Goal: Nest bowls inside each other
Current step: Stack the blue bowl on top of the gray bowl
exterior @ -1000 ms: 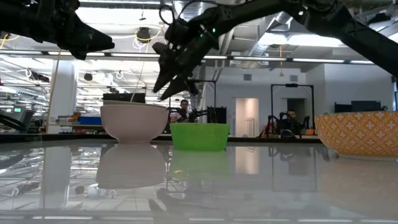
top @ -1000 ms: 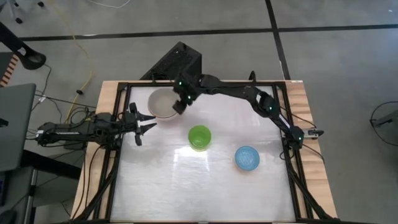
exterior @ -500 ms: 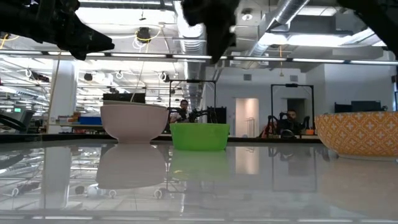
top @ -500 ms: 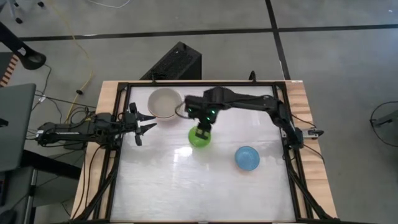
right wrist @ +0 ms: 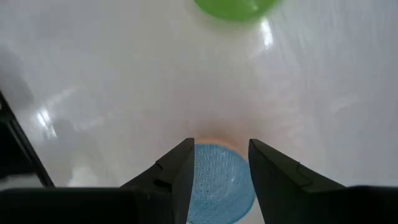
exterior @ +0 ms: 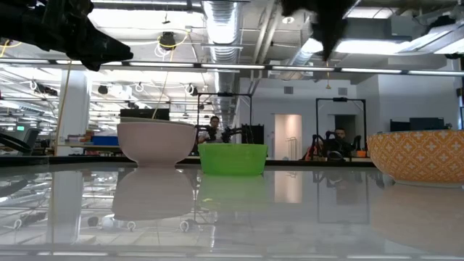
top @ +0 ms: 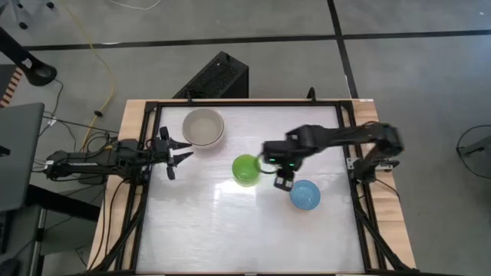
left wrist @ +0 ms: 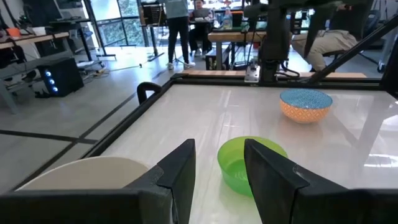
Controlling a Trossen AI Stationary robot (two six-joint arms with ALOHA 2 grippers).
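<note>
Four bowls stand on their bases on the white table. A pale bowl (top: 203,127), pinkish-white outside (exterior: 152,143), is at the far left, with a grey bowl nested in it. The green bowl (top: 245,169) stands mid-table. The small bowl (top: 305,195) at its right is blue inside and orange-patterned outside (exterior: 419,154). My right gripper (top: 282,183) hangs open above the table between the green and blue bowls, pointing steeply down; in its wrist view the blue bowl (right wrist: 217,180) shows below the open fingers. My left gripper (top: 173,149) waits open at the table's left edge, level, beside the pale bowl (left wrist: 87,174).
A black frame (top: 230,102) runs round the table top. A dark box (top: 219,77) sits on the floor beyond the far edge. People and workbenches show in the room behind. Bare table lies along the near side (top: 245,238).
My right gripper has swung from above the pale bowl at the far left toward the table's right and near side, passing over the green bowl, and now hangs beside the blue bowl. It has risen a little and tipped to point more steeply down. The bowls have kept still.
</note>
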